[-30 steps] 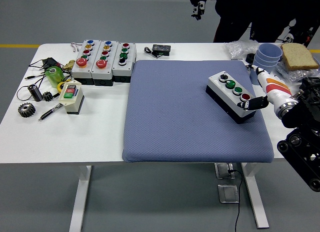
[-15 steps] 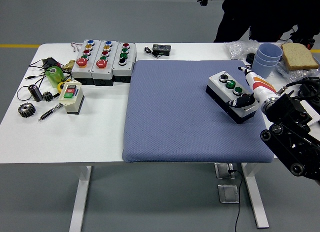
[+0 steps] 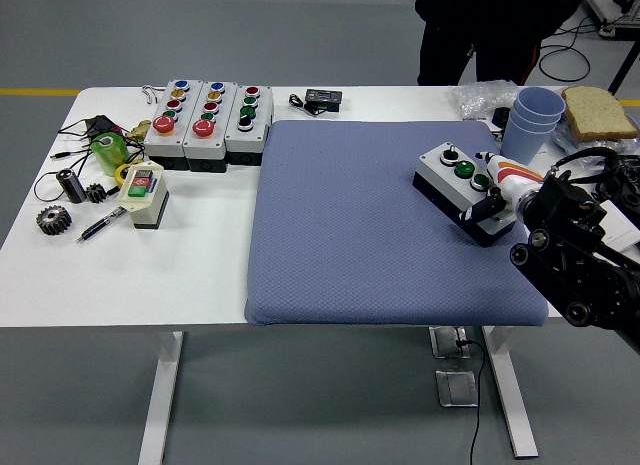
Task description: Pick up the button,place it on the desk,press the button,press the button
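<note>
Head view, right hand (image 3: pixel 487 207) first: reaching in from the right edge, dark fingers (image 3: pixel 478 211) lowered onto the near end of the button box (image 3: pixel 462 190), apparently touching its top by the last button; whether curled or extended, impossible to tell at this size, and no grasp on the box apparent. Directly under and just left of the hand: the box itself, white-topped with black sides, lying angled on the blue mat (image 3: pixel 360 225), a small switch and two green buttons (image 3: pixel 463 169) visible beyond the fingertips. Just behind the hand: stacked blue cups (image 3: pixel 530 120) and a slice of bread (image 3: pixel 598 112). Far to the left across the mat: three more button boxes (image 3: pixel 207 120), a green-and-red switch unit (image 3: pixel 141 193), gears and loose cables. Judged step: box still to be picked up, hand moving in to grasp it. Next move likely calls for closing the fingers on the box's near end, then lifting and carrying the box.
</note>
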Action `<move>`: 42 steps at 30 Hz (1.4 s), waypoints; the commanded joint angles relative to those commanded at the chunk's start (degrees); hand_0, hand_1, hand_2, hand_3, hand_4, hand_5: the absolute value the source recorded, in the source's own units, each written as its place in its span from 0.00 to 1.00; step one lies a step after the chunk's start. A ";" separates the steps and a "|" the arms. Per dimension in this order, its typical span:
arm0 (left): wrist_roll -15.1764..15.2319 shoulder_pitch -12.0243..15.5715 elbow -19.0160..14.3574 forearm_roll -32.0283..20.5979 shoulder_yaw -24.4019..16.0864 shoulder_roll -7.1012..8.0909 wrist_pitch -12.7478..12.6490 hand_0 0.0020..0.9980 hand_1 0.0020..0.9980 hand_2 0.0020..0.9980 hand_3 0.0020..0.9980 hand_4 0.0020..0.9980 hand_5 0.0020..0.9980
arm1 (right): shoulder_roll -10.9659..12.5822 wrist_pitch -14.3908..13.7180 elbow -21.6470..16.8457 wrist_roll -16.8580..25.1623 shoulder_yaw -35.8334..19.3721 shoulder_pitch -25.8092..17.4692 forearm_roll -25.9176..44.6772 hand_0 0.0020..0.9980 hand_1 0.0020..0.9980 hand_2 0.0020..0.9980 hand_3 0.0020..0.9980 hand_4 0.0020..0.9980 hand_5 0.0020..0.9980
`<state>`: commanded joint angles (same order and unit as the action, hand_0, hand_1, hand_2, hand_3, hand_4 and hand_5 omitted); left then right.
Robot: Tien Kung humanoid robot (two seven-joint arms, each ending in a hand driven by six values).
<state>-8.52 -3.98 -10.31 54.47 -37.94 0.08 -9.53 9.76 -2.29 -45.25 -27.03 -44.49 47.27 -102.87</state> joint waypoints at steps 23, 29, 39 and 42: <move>0.11 0.24 0.00 -0.07 -0.24 0.06 -0.02 0.62 0.66 0.68 0.60 0.33 0.64 | 3.17 -7.54 -2.44 -1.12 5.12 0.26 -8.20 0.16 0.22 0.45 0.52 0.74 0.12; 0.26 0.04 0.00 -0.66 -0.09 0.14 -0.04 0.62 0.66 0.68 0.60 0.33 0.64 | 6.01 -10.52 -7.52 1.21 7.08 0.44 -9.17 0.06 0.14 0.40 0.50 0.71 0.14; 0.34 -0.16 0.00 -0.68 -0.21 0.20 -0.05 0.62 0.66 0.68 0.60 0.34 0.64 | 9.97 -7.17 -19.00 13.61 11.83 1.28 -6.18 0.01 0.05 0.33 0.48 0.68 0.14; 0.32 -0.19 0.00 -0.60 -0.32 0.19 -0.07 0.62 0.66 0.68 0.60 0.34 0.64 | 10.54 -4.31 -21.75 17.18 14.09 2.04 -5.54 0.01 0.04 0.33 0.48 0.68 0.13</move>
<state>-8.20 -4.17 -10.31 53.87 -38.25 0.27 -9.61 20.29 -6.59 -67.00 -9.85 -30.40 49.31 -108.41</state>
